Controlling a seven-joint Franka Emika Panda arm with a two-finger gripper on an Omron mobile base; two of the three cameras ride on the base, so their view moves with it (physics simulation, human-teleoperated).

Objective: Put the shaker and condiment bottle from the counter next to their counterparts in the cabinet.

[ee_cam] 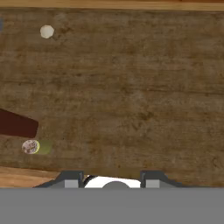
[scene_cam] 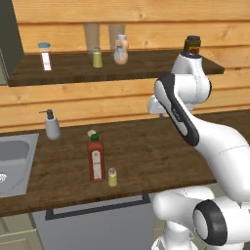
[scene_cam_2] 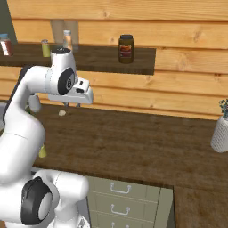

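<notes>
The tall red condiment bottle [scene_cam: 95, 159] with its dark green cap stands on the dark wood counter [scene_cam: 146, 151]. The tiny yellow-green shaker [scene_cam: 113, 177] is just to its right. From above, the shaker [ee_cam: 32, 146] and the bottle [ee_cam: 17, 124] lie at the left edge of the hand view. My gripper [scene_cam_2: 72, 103] hangs open above bare counter [ee_cam: 131, 96], right of both, its fingertips [ee_cam: 70, 177] wide apart with nothing between them. On the cabinet shelf [scene_cam: 146, 66] stands a matching shaker [scene_cam: 97, 57].
The shelf also holds a blue-capped bottle [scene_cam: 45, 56], a peach bottle [scene_cam: 121, 49] and a dark-brown jar [scene_cam: 193, 45]. A grey soap dispenser [scene_cam: 51, 125] stands by the steel sink [scene_cam: 14, 161]. A small pale round thing [scene_cam: 91, 132] lies behind the bottle. A white vase [scene_cam_2: 220, 133] stands at the far right.
</notes>
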